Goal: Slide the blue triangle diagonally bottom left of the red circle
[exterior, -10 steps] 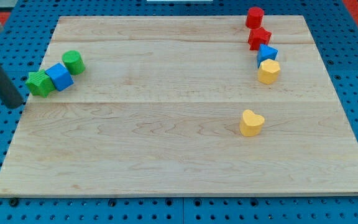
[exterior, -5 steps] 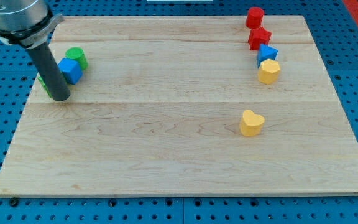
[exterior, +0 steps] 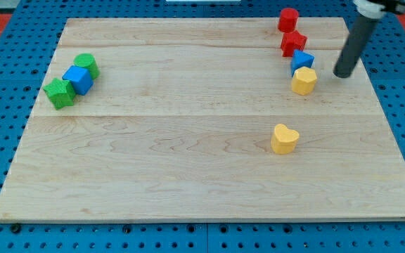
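Tip (exterior: pixel 343 74) of dark rod down on wooden board (exterior: pixel 188 176) near right edge, bare, touching no block, just right of blue triangle (exterior: pixel 302 60) and yellow hexagon (exterior: pixel 304 81). No jaws to spread or close: plain rod end only.

Blue triangle in column near top right corner: red circle (exterior: pixel 288 19) uppermost, red star (exterior: pixel 293 42) below it, then blue triangle touching star, then yellow hexagon touching triangle. Yellow heart (exterior: pixel 285 138) alone, well below column, toward board's middle right.

Near left edge, diagonal row of three touching blocks: green cylinder (exterior: pixel 86 65), blue cube (exterior: pixel 78 79), green star-like block (exterior: pixel 60 93).
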Controlling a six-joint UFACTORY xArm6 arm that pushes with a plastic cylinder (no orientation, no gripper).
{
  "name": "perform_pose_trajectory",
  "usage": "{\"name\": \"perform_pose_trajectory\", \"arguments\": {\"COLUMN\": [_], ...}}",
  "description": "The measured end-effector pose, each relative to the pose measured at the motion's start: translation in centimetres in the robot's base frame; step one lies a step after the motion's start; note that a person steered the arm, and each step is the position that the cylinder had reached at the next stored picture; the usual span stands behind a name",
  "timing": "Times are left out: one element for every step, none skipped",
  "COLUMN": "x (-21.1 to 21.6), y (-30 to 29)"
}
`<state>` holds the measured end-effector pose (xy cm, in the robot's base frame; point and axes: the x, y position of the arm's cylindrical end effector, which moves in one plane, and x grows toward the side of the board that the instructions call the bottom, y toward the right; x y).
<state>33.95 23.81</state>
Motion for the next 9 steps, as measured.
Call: {"name": "perform_pose_trajectory", "arguments": {"x": [-0.3,-0.4,-1.1,-3.0,-3.5,-0.7,1.0,0.7,-1.0], "y": [-3.7,-8.8,-7.3,-5.5,-9.8,-16.2,-24.0,-20.4,-17.6]}}
